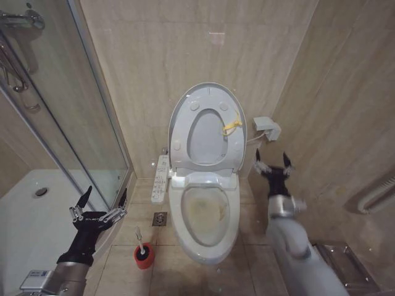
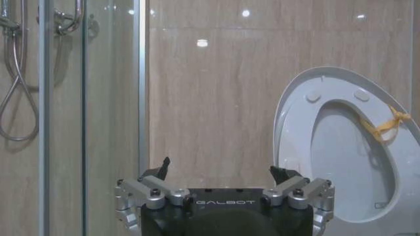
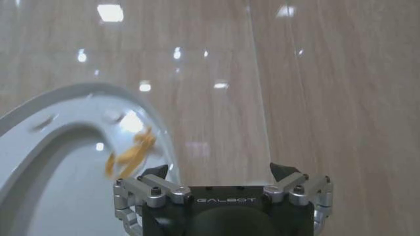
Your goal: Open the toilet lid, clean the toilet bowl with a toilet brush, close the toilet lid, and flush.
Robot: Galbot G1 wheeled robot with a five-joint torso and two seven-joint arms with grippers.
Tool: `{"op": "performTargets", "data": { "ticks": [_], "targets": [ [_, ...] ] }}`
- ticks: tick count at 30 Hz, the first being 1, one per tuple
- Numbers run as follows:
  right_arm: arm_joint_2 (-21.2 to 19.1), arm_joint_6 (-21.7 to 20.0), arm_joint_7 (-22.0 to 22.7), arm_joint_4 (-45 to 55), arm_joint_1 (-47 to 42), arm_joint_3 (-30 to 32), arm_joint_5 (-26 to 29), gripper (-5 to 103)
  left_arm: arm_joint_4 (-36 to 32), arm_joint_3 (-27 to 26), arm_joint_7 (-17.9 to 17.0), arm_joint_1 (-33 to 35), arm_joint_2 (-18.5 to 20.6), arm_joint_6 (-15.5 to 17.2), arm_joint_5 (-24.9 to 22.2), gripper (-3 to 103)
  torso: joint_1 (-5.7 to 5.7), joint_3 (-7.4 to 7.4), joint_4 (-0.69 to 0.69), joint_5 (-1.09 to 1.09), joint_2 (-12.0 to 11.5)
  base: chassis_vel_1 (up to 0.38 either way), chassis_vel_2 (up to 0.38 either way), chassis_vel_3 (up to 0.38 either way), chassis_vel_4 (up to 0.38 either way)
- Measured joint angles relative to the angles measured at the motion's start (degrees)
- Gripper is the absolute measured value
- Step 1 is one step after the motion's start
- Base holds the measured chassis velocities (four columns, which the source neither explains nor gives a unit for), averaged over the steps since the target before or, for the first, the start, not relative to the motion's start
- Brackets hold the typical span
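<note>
The toilet lid [image 1: 207, 139] stands raised against the back wall, with the seat ring [image 1: 180, 132] up in front of it and a yellow tie [image 1: 231, 125] on the ring. Below lies the toilet bowl [image 1: 207, 216], exposed, with yellowish stains inside. The toilet brush [image 1: 139, 237] stands in its red holder [image 1: 144, 256] on the floor left of the bowl. My left gripper [image 1: 106, 194] [image 2: 219, 167] hangs open above and left of the brush, holding nothing. To the right of the lid [image 2: 341, 147] [image 3: 72, 162], my right gripper [image 1: 272, 157] [image 3: 218, 169] is open and empty, pointing at the wall.
A glass shower screen [image 1: 80, 123] and white shower tray [image 1: 31, 209] close off the left. A control panel [image 1: 161, 179] sits beside the seat, a floor drain [image 1: 160, 218] under it. A wall box [image 1: 268, 127] is right of the lid, a rail [image 1: 376, 194] farther right.
</note>
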Motion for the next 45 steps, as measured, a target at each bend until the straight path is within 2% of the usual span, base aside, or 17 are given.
{"op": "performTargets", "data": {
  "ticks": [5,6,9,10,13,17,25,33,45],
  "targets": [
    [2.07,0.11,-2.44,4.75,-10.93,1.98,-3.42,100,0.0,0.0,-0.01,-0.01,0.0,0.0,0.0,100,0.0,0.0,0.0,0.0,0.0,0.0,0.0,0.0,0.0],
    [2.07,0.11,-2.44,4.75,-10.93,1.98,-3.42,100,0.0,0.0,-0.01,-0.01,0.0,0.0,0.0,100,0.0,0.0,0.0,0.0,0.0,0.0,0.0,0.0,0.0],
    [4.26,0.94,-3.85,7.19,-19.77,3.25,-6.64,100,0.0,0.0,-0.01,-0.01,0.0,0.0,0.0,100,0.0,0.0,-0.01,0.0,0.0,0.0,0.0,0.0,0.0],
    [4.26,0.94,-3.85,7.19,-19.77,3.25,-6.64,100,0.0,0.0,-0.01,-0.01,0.0,0.0,0.0,100,0.0,0.0,-0.01,0.0,0.0,0.0,0.0,0.0,0.0],
    [7.5,2.47,-5.65,10.09,-28.5,4.84,-8.61,100,0.0,0.0,-0.01,-0.01,0.0,0.0,0.0,100,0.0,0.0,-0.02,-0.01,0.0,0.0,0.0,0.0,0.0],
    [9.75,4.03,-7.39,12.36,-32.95,5.45,-9.44,100,0.0,0.0,-0.01,-0.01,0.0,0.0,0.0,100,0.0,0.0,-0.01,0.0,0.0,0.0,0.0,0.0,0.0],
    [13.53,5.4,-10.14,15.62,-36.21,5.17,-9.93,100,0.0,0.0,-0.01,-0.01,0.0,0.0,0.0,100,0.01,0.0,0.01,-0.01,0.0,0.0,0.0,0.0,0.0],
    [16.12,7.06,-10.16,16.11,-36.16,4.49,-10.65,100,0.0,0.0,-0.01,-0.01,0.0,0.0,0.0,100,0.01,0.01,0.01,0.0,0.0,0.0,0.0,0.0,0.0],
    [16.25,7.11,-9.87,16.56,-36.3,4.45,-10.75,100,0.0,0.0,-0.01,0.0,0.0,0.0,0.0,100,0.01,0.01,0.0,0.0,-0.01,0.0,0.0,0.0,0.0]
  ]
}}
